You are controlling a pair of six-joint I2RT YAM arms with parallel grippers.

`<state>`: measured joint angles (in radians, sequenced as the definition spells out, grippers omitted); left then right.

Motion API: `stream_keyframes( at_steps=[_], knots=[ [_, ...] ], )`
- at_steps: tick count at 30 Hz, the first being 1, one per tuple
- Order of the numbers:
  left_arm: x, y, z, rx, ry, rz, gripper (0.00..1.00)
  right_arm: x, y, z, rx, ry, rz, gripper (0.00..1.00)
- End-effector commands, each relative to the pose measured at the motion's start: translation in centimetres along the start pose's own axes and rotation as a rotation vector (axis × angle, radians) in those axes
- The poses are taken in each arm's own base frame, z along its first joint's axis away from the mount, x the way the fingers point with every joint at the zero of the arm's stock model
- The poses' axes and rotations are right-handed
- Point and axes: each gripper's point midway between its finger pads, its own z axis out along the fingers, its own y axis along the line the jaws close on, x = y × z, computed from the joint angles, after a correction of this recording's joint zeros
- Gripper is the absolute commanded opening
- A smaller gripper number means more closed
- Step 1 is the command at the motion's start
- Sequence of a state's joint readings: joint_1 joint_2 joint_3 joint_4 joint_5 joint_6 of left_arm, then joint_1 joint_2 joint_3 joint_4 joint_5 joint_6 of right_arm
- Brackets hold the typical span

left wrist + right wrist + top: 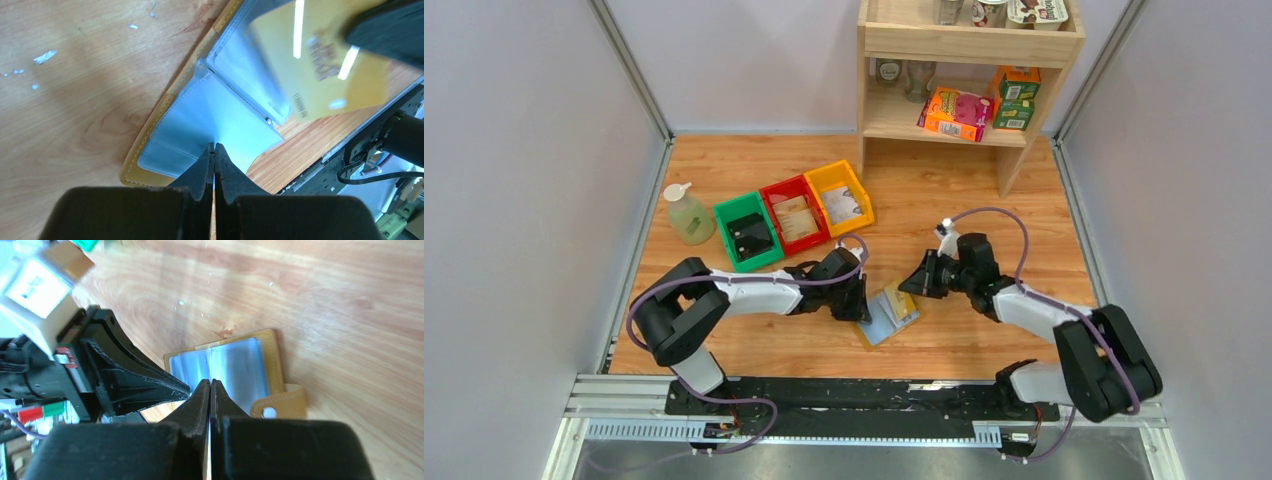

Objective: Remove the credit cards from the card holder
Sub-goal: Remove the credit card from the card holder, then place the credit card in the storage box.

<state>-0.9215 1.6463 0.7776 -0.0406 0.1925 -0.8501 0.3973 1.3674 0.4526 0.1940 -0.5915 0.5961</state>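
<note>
The mustard-yellow card holder (879,325) lies open on the wooden table between the two arms, its pale blue-grey pockets (220,115) facing up. My left gripper (861,300) (214,146) is shut, pinching a blue pocket flap at the holder's left side. A gold-coloured credit card (900,302) (325,65) hangs tilted just above the holder's right half. My right gripper (916,285) (210,382) is shut on that card's far corner, and the card shows only edge-on between its fingers. The holder's strap tab (280,402) sticks out to the right.
Green (746,232), red (794,215) and yellow (841,197) bins stand in a row behind the left arm, each with something inside. A soap bottle (687,213) stands left of them. A wooden shelf (969,110) with boxes is at the back. The arms' base rail (824,395) runs along the near edge.
</note>
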Motion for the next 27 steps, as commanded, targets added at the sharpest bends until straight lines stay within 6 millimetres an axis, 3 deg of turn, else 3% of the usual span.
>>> stream_keyframes(
  at_steps=[1,3,7,10,14,20,27],
  knots=[
    [2.2,3.8,-1.2,-0.141,0.039,0.017,0.0,-2.4,-0.2,-2.5,0.08,-0.158,-0.002,0.0],
    [0.5,2.5,-2.3,-0.112,-0.033,0.04,0.07,-3.3,0.9,-3.8,0.061,-0.239,0.013,0.0],
    [-3.7,-1.0,-6.0,-0.017,-0.241,0.068,0.35,-5.4,3.0,-7.0,0.024,-0.443,0.06,0.0],
    [-5.7,-2.9,-8.5,0.071,-0.372,0.054,0.62,-6.4,4.7,-9.2,-0.058,-0.588,0.143,0.0],
    [-7.6,-5.9,-12.4,0.241,-0.525,-0.004,0.83,-7.2,6.0,-12.0,-0.133,-0.776,0.238,0.0],
    [-8.0,-9.0,-14.2,0.457,-0.582,-0.126,0.87,-7.4,7.4,-14.5,-0.2,-0.936,0.335,0.0],
    [-8.5,-12.6,-14.3,0.611,-0.615,-0.215,0.87,-7.1,8.9,-13.6,-0.236,-0.941,0.371,0.0]
  ],
)
